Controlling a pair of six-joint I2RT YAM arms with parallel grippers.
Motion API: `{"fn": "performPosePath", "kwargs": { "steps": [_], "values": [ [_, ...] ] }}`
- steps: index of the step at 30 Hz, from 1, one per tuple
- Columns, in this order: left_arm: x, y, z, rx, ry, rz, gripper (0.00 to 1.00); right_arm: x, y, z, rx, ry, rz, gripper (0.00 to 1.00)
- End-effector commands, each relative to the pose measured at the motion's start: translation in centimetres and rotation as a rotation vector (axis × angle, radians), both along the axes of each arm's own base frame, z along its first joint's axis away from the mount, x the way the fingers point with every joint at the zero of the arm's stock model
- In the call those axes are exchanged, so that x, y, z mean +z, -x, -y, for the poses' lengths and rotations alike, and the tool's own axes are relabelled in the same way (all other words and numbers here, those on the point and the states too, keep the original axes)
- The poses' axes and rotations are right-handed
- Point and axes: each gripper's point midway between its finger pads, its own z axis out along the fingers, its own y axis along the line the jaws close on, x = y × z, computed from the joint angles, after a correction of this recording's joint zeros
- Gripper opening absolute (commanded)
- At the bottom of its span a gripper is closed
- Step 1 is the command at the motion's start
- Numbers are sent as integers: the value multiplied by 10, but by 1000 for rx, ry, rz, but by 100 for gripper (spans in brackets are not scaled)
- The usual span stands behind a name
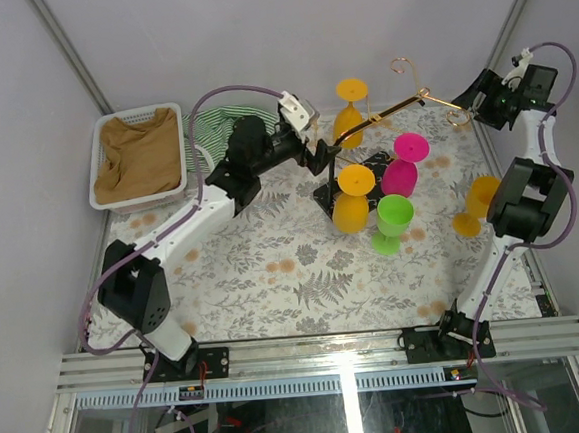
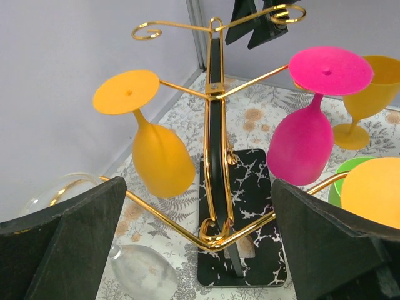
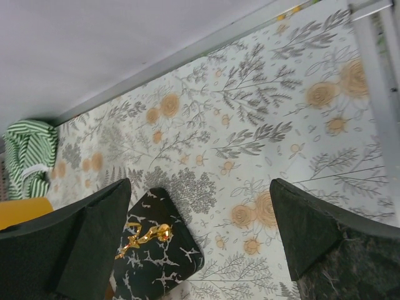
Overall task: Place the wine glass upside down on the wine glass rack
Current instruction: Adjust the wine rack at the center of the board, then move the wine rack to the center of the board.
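The wine glass I take to be next is the lime-green stemmed goblet (image 1: 394,216). It stands upright on the floral-printed surface (image 1: 274,268), at about 5 o'clock from the wine glass rack (image 1: 393,107), a thin gold metal stand on a black marbled base. An upright orange goblet (image 1: 477,205) stands further out at 4 o'clock and could equally be the one meant. A hot-pink goblet (image 1: 403,164), a near orange goblet (image 1: 353,199) and a far orange goblet (image 1: 351,111) already hang foot-up on the arms. My left pincer (image 1: 317,153) is spread as wide as it goes with nothing in it, its fingers to either side of the rack's low near arms. My right pincer (image 1: 478,106) is likewise wide and empty, hovering just beside a bare curled hook (image 1: 456,118) at 2 o'clock. My worry is that the left fingers sit very near the gold arms. A sideways swing could catch one and shake the hung goblets loose, or drag the light-looking stand. The green goblet also stands just beside the hung ones, so a careless reach may knock them. Turning it over invites a slip if the grip is shallow.
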Motion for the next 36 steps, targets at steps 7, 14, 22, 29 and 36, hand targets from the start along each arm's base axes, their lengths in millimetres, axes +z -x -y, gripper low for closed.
{"fn": "performPosePath", "kwargs": {
  "steps": [7, 14, 22, 29, 36],
  "values": [
    [83, 24, -42, 108, 119, 203, 100, 116, 2, 11, -73, 179, 256, 100],
    [31, 39, -75, 216, 37, 100, 100, 164, 9, -9, -42, 198, 350, 100],
    [-15, 54, -96, 275, 26, 24, 100, 218, 22, -57, 68, 224, 436, 100],
    [-32, 54, -106, 310, 16, 2, 100, 244, 40, -128, 205, 273, 425, 100],
    [-42, 51, -116, 365, 16, -31, 100, 240, 72, -193, 302, 221, 340, 100]
  ]
}}
